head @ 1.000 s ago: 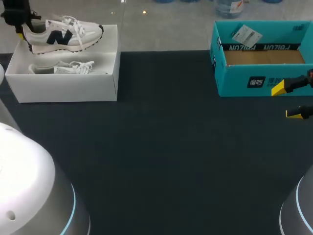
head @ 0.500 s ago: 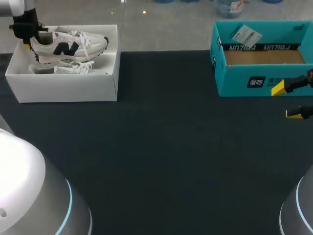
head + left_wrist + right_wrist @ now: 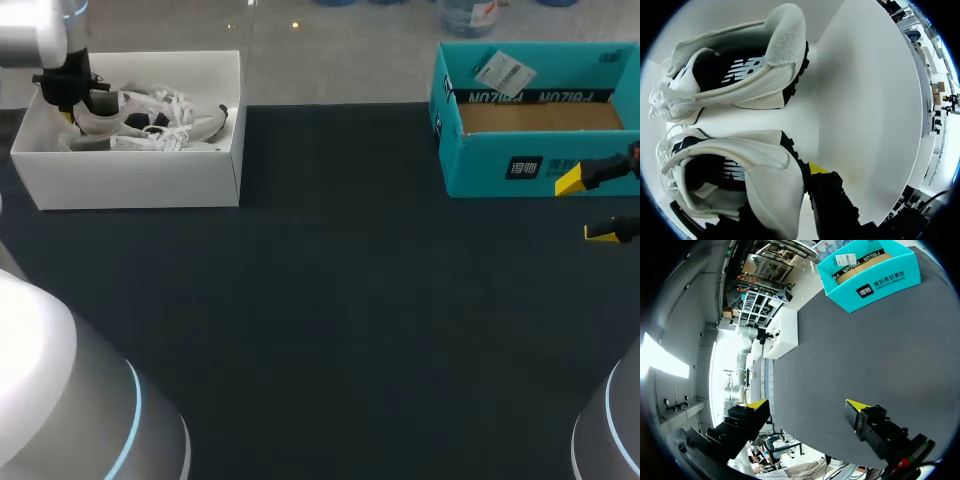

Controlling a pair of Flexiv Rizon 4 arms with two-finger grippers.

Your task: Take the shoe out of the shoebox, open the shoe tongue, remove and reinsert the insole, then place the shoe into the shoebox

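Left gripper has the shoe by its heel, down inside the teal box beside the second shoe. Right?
Not teal: the head view shows the left gripper holding the shoe by its heel inside the white shoebox, beside the second shoe.

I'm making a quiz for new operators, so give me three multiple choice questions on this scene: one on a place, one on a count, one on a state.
1. Where is the shoe in the left gripper? A) in the white box B) in the teal box C) on the table
2. How many shoes are in the white box? A) one B) two C) three
3. The right gripper is: A) shut on a shoe B) shut on the teal box C) open and empty
Answers: 1 A, white walls surround it; 2 B, the other shoe lies beside the held one; 3 C, its yellow tips stand apart with nothing between.
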